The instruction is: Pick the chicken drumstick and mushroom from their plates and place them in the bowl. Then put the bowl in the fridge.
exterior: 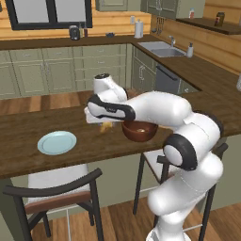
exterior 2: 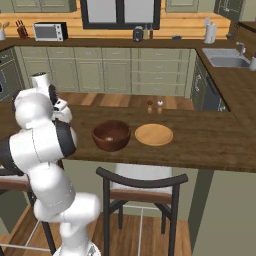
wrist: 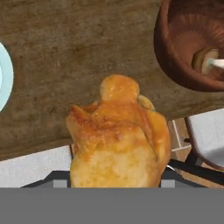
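**Carrying the drumstick toward the bowl**

Hanging above the brown wooden counter [exterior: 28, 129], the white arm reached left across the left base view, its gripper [exterior: 104, 123] clenched around the chicken drumstick [exterior: 106, 126], which showed there as a small golden scrap below the hand, at 9 o'clock from the bowl [exterior: 140, 131] and just beside its rim.

The hand view gave what the base views could not: the drumstick [wrist: 117, 140] loomed large at 6 o'clock, its narrow knob end pointing to 12 o'clock, lifted clear of the counter [wrist: 65, 52]. The fingertips themselves showed on either side of the meat. At 2 o'clock sat the dark reddish-brown bowl [wrist: 170, 57], and inside it lay the pale mushroom [wrist: 205, 61], visible from no other angle.

The left base view alone showed the pale blue plate [exterior: 57, 142], bare, well apart from the bowl at 9 o'clock; a sliver of it [wrist: 5, 78] touched the hand view's left edge.

The right base view alone showed the tan-orange plate [exterior 2: 154, 134], bare, just beside the bowl [exterior 2: 111, 135] at 3 o'clock, with two small shakers [exterior 2: 154, 106] beyond it at 12 o'clock. There the arm's own bulk hid the gripper and the drumstick.
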You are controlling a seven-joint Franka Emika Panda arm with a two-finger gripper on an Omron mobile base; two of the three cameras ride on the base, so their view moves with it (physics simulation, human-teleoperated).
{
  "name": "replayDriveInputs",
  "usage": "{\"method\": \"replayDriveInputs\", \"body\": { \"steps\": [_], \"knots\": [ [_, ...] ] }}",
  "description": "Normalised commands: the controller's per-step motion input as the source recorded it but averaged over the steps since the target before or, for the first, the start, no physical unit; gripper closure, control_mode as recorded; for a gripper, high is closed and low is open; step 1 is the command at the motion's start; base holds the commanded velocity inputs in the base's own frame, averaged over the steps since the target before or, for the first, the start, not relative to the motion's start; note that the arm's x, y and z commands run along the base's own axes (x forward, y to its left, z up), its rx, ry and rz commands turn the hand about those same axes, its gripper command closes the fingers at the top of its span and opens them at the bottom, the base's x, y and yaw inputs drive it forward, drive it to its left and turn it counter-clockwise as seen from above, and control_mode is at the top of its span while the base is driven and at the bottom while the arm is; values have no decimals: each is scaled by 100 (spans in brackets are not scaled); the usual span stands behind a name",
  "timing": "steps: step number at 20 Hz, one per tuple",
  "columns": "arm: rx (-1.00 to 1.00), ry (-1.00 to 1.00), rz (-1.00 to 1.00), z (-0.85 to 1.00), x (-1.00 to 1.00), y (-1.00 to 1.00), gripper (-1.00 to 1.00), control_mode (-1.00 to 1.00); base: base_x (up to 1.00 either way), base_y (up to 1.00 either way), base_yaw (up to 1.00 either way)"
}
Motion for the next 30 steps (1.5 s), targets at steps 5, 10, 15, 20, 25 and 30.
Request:
{"method": "replayDriveInputs", "body": {
  "steps": [5, 10, 15, 20, 25, 30],
  "knots": [
    [0, -3, 0, 33, 0, -100, 100, -100, 0, 0, 0],
    [0, -4, 3, 0, 21, -100, 100, -100, 0, 0, 0],
    [5, -2, 5, -18, 73, -70, 100, -100, 0, 0, 0],
    [4, 0, 8, -33, 70, -51, 100, -100, 0, 0, 0],
    [3, 0, 7, -41, 58, -14, 100, -100, 0, 0, 0],
    [0, 0, 3, -46, 34, 0, 100, -100, 0, 0, 0]
  ]
}}
